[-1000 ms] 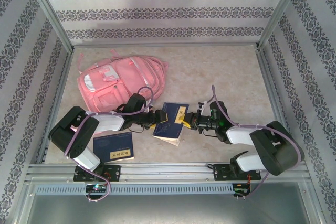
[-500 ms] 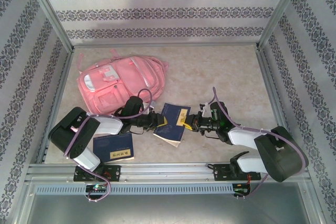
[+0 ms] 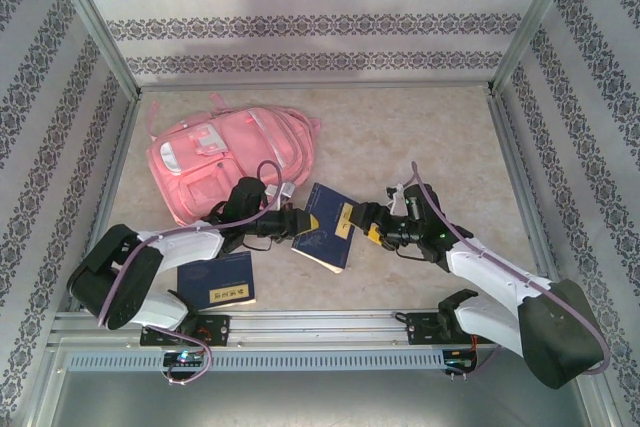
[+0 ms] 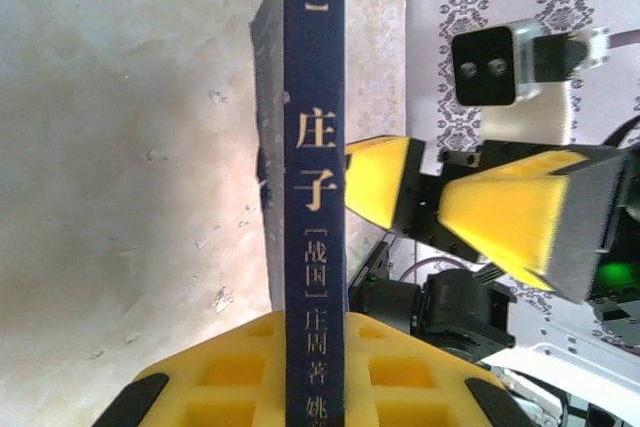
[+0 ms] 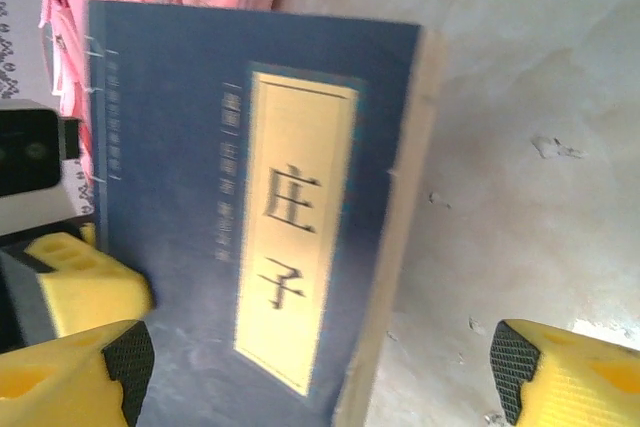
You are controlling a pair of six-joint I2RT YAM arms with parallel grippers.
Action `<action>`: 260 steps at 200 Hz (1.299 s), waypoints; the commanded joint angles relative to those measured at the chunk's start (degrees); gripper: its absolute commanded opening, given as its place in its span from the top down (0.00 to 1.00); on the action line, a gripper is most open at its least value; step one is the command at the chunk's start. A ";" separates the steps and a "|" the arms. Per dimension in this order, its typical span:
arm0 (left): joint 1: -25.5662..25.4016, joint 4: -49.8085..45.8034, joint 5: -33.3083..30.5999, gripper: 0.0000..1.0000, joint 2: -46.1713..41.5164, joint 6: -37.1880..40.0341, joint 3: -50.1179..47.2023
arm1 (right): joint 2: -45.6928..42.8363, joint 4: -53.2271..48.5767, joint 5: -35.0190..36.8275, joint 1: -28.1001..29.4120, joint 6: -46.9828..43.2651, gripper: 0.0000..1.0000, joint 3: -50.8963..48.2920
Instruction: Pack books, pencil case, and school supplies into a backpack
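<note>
I'm clamping my left gripper (image 3: pixel 291 224) onto the spine edge of the navy book (image 3: pixel 328 227), just in front of the pink backpack (image 3: pixel 222 162). My right gripper (image 3: pixel 366 223) is hanging wide open at the book's far edge. A second navy book (image 3: pixel 217 282) is lying by my left base. My left wrist is catching the spine lettering, my right the yellow-labelled cover.

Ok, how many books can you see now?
2. First navy book: gripped by the left gripper, near the pink backpack. Second navy book: flat on the table at the near left. More may be hidden.
</note>
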 commanded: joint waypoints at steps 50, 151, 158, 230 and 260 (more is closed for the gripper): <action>-4.67 7.37 -36.03 1.00 -18.74 -13.70 -3.48 | -8.79 15.61 11.68 7.92 13.63 0.02 -1.17; -12.73 13.91 -62.22 1.00 -18.43 -19.64 -0.27 | -0.05 37.03 30.09 18.33 26.77 0.02 4.90; -12.91 14.11 -62.67 1.00 -18.31 -19.81 -0.16 | 1.98 38.47 29.60 18.58 27.81 0.02 5.76; -13.45 13.65 -63.47 1.00 -18.36 -19.78 0.63 | 12.09 44.75 28.26 21.59 30.36 0.02 11.09; -13.45 11.93 -64.23 1.00 -20.06 -17.90 1.33 | 10.20 42.37 30.64 21.60 27.77 0.03 9.01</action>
